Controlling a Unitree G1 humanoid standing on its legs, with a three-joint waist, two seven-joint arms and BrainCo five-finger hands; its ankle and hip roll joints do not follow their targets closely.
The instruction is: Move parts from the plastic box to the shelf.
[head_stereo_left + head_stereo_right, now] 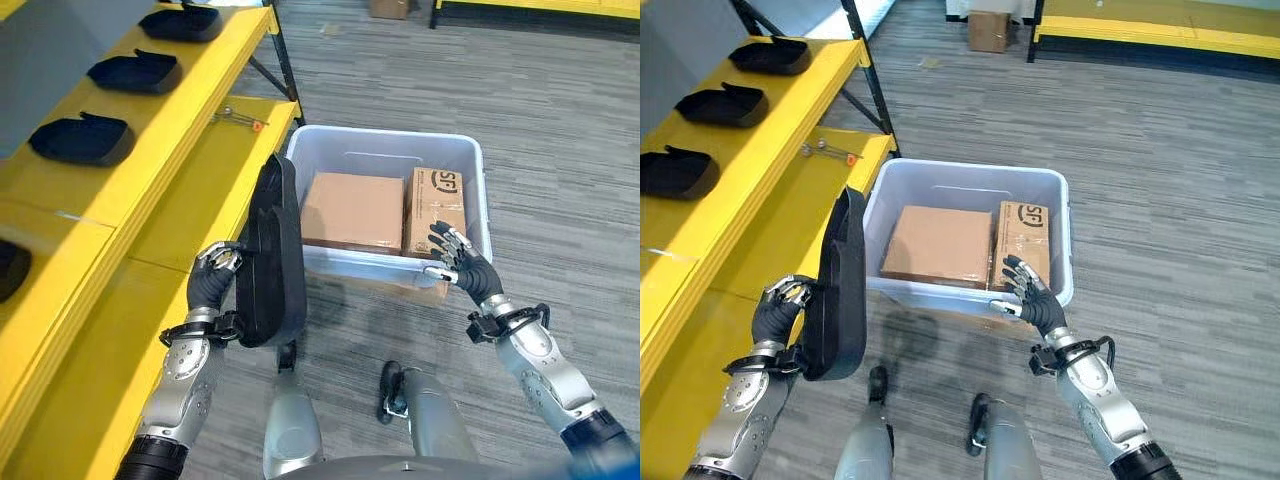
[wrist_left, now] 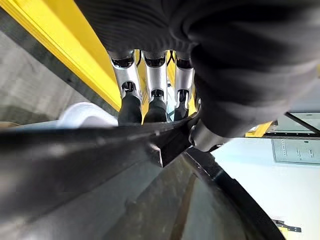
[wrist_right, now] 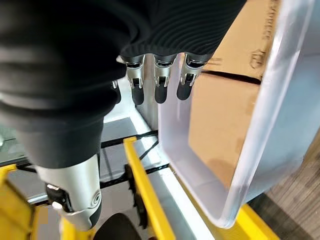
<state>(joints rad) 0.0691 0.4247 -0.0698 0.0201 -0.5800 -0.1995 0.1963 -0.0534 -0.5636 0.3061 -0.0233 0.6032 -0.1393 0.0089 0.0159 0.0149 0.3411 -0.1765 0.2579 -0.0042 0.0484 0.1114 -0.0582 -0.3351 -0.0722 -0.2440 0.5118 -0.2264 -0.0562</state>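
Observation:
My left hand [image 1: 213, 275] is shut on a long black moulded part [image 1: 270, 255], which it holds upright on its edge between the yellow shelf [image 1: 180, 215] and the clear plastic box [image 1: 385, 141]. In the left wrist view my fingers [image 2: 150, 97] curl over the black part's [image 2: 100, 195] rim. My right hand [image 1: 458, 262] hovers open over the box's near rim with its fingers spread. In the right wrist view its fingers [image 3: 160, 82] are straight beside the box wall [image 3: 260, 125]. Two cardboard boxes [image 1: 352, 210] [image 1: 435, 208] lie inside the plastic box.
Four more black parts [image 1: 82, 140] [image 1: 135, 72] [image 1: 182, 22] sit in a row on the upper yellow shelf board. A small metal tool [image 1: 238, 120] lies on the lower board's far end. Grey carpet [image 1: 560, 120] surrounds the box, and another cardboard box [image 1: 988, 30] stands far back.

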